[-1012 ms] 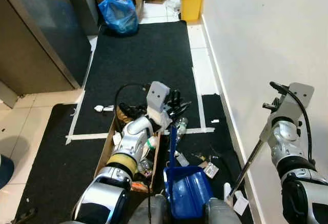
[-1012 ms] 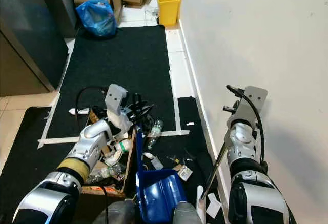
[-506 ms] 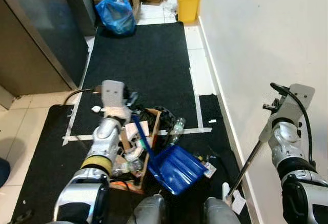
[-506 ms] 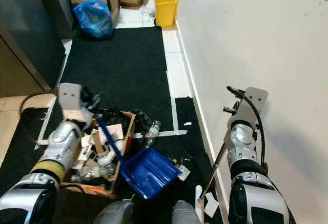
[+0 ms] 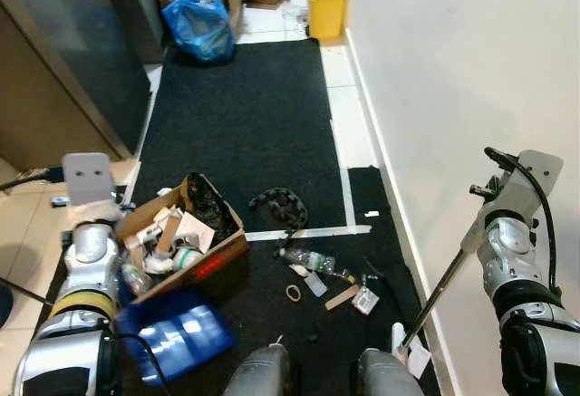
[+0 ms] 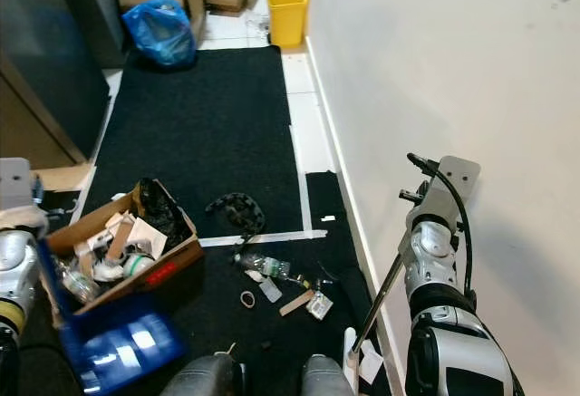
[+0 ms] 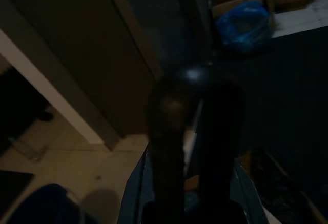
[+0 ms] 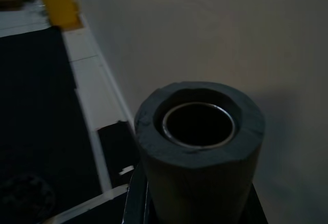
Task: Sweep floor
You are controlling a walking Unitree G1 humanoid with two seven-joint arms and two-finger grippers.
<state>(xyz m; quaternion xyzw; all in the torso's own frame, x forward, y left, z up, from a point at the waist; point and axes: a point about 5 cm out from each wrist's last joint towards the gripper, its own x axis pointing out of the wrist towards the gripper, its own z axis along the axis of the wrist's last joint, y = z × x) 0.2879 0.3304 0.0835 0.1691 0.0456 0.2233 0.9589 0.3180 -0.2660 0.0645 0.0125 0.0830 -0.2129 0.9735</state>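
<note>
Broom (image 5: 439,292): it's on your right, slanting down along the wall, its foot near the floor just beside the white scraps (image 5: 412,355). Your right gripper (image 8: 197,147) is clamped round the padded top of the handle; in the right wrist view you look straight down its hollow end. It reads as a light, stiff pole, so hold it where you do and steer low. The dustpan (image 5: 177,337) lies on the mat at your left, its blue stick running up toward the left gripper (image 7: 192,131); whether those fingers grip it I cannot tell, the left wrist view is too dark. Next out, the litter: bottle (image 5: 308,258), small scraps (image 5: 340,289), all light, likely to skitter. The box (image 5: 181,237) of rubbish sits left of them. Beyond, a black coil (image 5: 279,204), then far off the blue bag (image 5: 199,26) and yellow bin (image 5: 324,4).
</note>
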